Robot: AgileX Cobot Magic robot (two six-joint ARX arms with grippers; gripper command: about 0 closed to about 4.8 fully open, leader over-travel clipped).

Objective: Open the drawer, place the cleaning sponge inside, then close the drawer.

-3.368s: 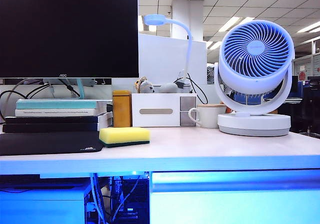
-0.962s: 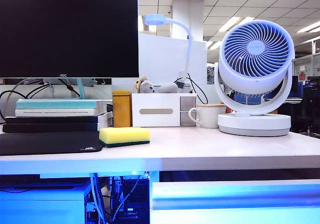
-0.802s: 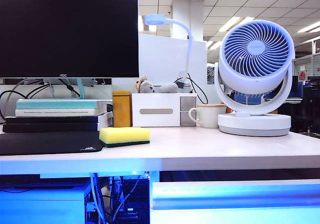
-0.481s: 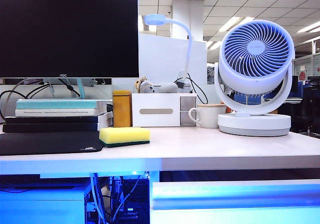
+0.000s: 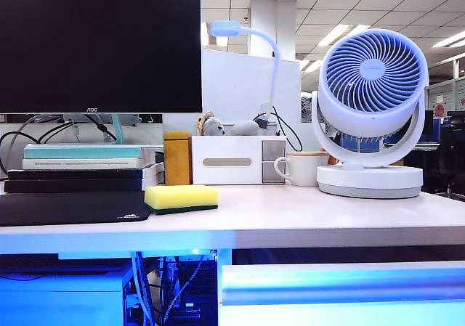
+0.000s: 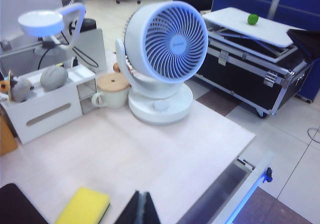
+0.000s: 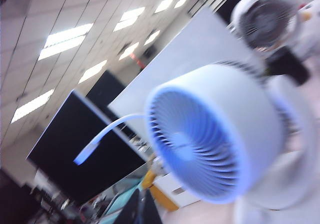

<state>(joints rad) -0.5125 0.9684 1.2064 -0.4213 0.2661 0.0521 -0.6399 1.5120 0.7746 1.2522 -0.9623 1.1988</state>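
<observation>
One counter (image 5: pixel 290 221) carries your monitor (image 5: pixel 99 46), fan (image 5: pixel 370 112), box (image 5: pixel 231 160), mug (image 5: pixel 298 170) and sponge (image 5: pixel 180 197), which lies beside the black mat (image 5: pixel 69 208). Below the edge, your drawer (image 5: pixel 341 290) stands pulled out. Left gripper (image 6: pixel 141 211) hangs above the counter near the sponge, jaws closed, empty. Right gripper (image 7: pixel 141 209) faces the fan, jaws closed, empty.

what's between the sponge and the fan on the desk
Nothing: in the left wrist view the pale desk top runs bare from the cleaning sponge to the fan. The exterior view agrees.
</observation>
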